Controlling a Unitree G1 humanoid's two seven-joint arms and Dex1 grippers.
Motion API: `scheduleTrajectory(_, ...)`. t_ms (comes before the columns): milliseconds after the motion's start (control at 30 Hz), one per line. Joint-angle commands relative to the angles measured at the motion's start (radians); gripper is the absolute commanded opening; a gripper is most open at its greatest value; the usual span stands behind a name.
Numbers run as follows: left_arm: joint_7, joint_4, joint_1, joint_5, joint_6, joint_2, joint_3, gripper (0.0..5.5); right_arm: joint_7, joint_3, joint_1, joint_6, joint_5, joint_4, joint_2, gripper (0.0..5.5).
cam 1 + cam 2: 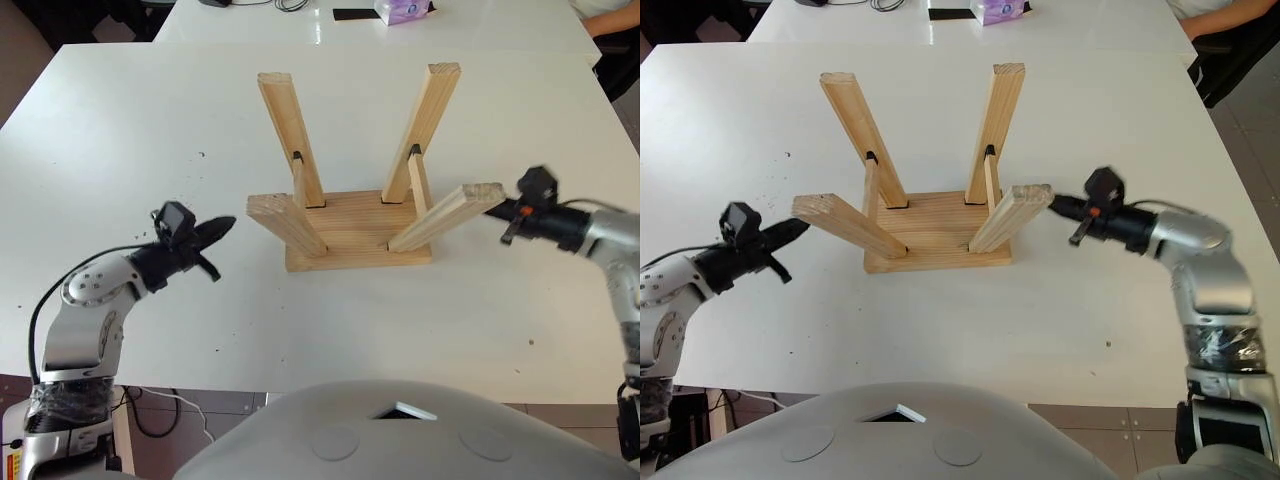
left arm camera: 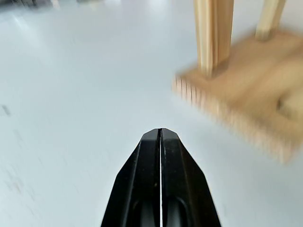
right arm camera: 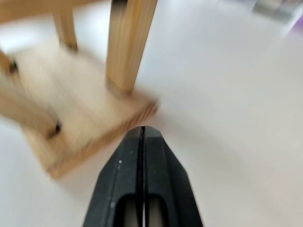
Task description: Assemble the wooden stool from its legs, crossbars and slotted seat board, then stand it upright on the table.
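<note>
left gripper (image 1: 228,222) closed, clear of stool (image 1: 352,218) | right gripper (image 1: 1057,204) closed, beside leg (image 1: 1008,218)

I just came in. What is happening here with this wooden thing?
The wooden stool stands upside down on the table, seat board flat, four legs up. The robot holds nothing: its left claw is shut, apart from the stool; its right claw is shut, with its tip close to one leg's end.

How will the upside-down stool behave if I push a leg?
Probably stiff: the stool looks like solid wood, legs slotted in. Lying flat on its seat board, it likely slides under a low push. A push high on a leg may tip it.
</note>
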Motion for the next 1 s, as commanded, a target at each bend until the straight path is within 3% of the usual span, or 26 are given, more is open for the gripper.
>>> scheduleTrajectory(33,-0.039,-0.007,0.025,0.03,-0.04,-0.024,-0.099,0.02,-0.018,0.071,0.088,-0.043,-0.049,-0.057,0.026,0.0)
scheduleTrajectory(400,-0.089,0.073,-0.055,0.076,-0.104,-0.059,-0.248,0.02,0.027,0.137,0.054,-0.049,-0.078,-0.007,0.025,0.0)
scheduleTrajectory(833,-0.092,0.016,-0.039,0.056,-0.085,-0.066,-0.28,0.02,0.031,0.151,0.06,-0.023,-0.061,-0.05,0.039,0.0)
scheduleTrajectory(1000,-0.09,-0.116,-0.009,-0.012,-0.03,-0.072,-0.274,0.02,0.072,0.126,0.084,0.088,0.073,-0.191,0.052,0.0)
